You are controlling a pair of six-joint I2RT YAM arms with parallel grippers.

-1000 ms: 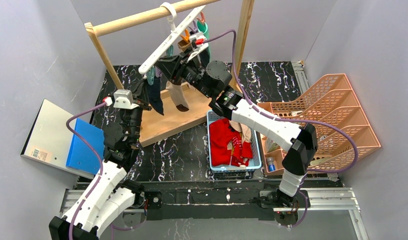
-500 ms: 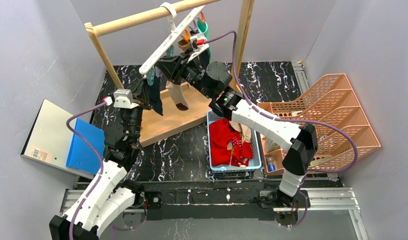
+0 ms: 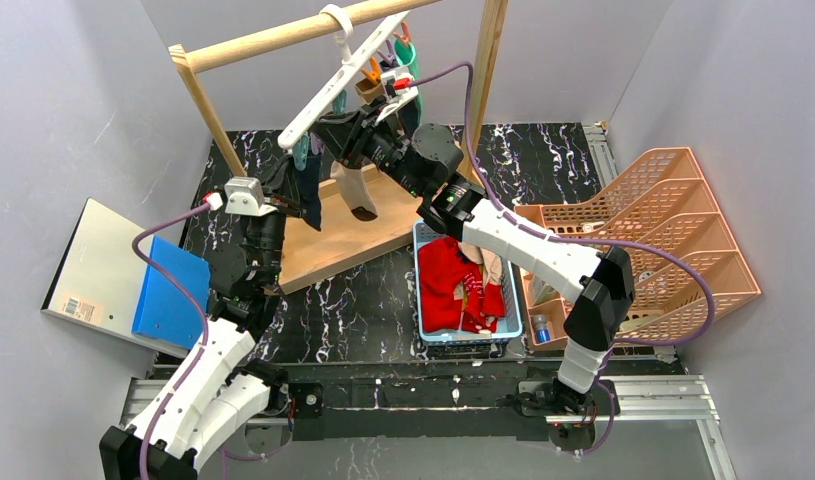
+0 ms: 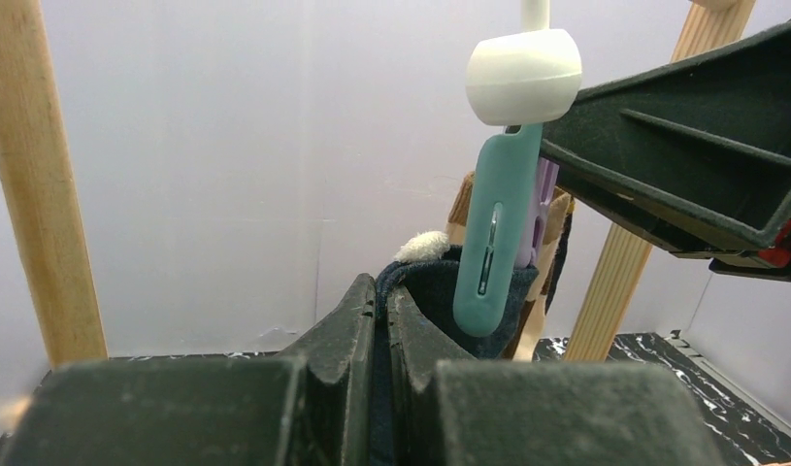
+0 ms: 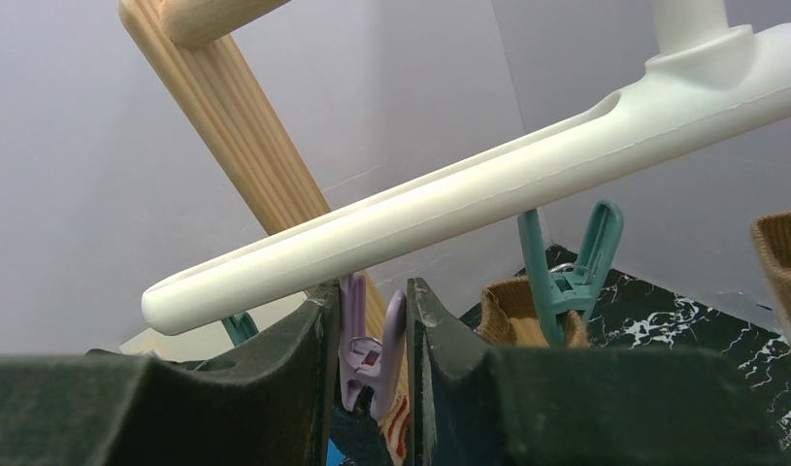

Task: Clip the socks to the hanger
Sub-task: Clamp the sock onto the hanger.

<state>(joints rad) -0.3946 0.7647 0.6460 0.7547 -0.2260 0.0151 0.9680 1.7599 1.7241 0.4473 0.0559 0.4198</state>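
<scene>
Grey walls (image 4: 226,146), left end effector (image 4: 381,316) pinching navy sock (image 4: 425,289), right end effector (image 5: 370,293) clamping purple clip (image 5: 367,357)

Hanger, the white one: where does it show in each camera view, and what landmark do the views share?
Top external: the hanger slants across the upper centre.
Left wrist: only its rounded end, top, right of centre.
Right wrist: the hanger crosses diagonally, lower left to upper right.
Shared landmark: the wooden rack.
</scene>
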